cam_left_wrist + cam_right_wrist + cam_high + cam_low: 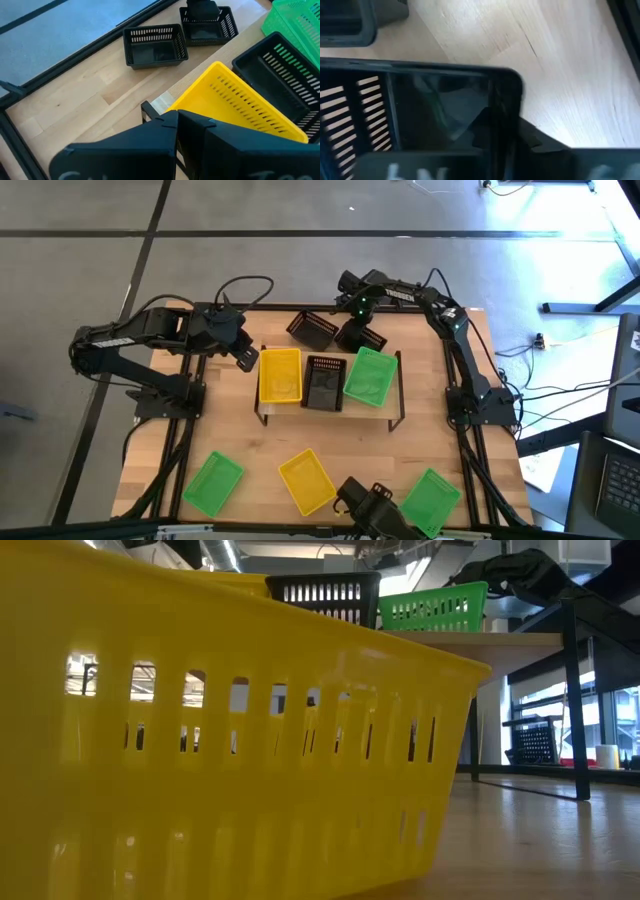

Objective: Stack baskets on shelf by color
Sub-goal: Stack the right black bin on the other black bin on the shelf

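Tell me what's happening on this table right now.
Two robot arms are sorting baskets onto the shelf. A yellow basket, a black basket and a green basket already sit on it. The right gripper is down on a second black basket behind the shelf; the left gripper hovers by the yellow one.
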Robot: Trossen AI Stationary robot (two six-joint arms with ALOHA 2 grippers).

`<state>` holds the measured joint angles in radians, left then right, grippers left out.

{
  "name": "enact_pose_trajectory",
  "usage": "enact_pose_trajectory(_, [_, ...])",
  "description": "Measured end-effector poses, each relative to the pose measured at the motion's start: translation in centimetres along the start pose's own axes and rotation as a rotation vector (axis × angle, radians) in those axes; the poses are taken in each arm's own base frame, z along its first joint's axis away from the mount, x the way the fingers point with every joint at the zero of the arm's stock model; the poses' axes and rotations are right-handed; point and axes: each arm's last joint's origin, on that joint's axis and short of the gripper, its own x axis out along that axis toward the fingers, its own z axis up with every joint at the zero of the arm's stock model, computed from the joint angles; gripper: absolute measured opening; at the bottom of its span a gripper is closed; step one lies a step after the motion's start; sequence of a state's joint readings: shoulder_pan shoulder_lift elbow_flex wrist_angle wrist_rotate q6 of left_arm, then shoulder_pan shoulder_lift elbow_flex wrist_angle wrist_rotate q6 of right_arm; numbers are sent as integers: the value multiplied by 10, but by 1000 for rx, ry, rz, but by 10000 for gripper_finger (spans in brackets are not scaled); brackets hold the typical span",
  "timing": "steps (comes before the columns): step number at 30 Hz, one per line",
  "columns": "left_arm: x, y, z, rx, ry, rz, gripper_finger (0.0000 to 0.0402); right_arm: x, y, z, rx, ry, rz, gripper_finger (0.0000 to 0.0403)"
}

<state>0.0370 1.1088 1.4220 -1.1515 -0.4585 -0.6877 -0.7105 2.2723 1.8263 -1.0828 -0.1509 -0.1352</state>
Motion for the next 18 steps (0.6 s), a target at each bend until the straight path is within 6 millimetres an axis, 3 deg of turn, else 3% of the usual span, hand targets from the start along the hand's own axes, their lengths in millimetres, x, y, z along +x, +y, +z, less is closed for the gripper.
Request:
enact_pose_trajectory(2, [0,0,0,11,0,0,0,0,0,0,-1,-1,0,11])
enact_pose_trajectory(8, [0,0,0,11,0,-1,0,-11,1,4,-6,-7,-28,3])
enact_pose_trajectory(18, [0,0,0,44,5,-7,0,-79,14,17,-63,-75,-67,1])
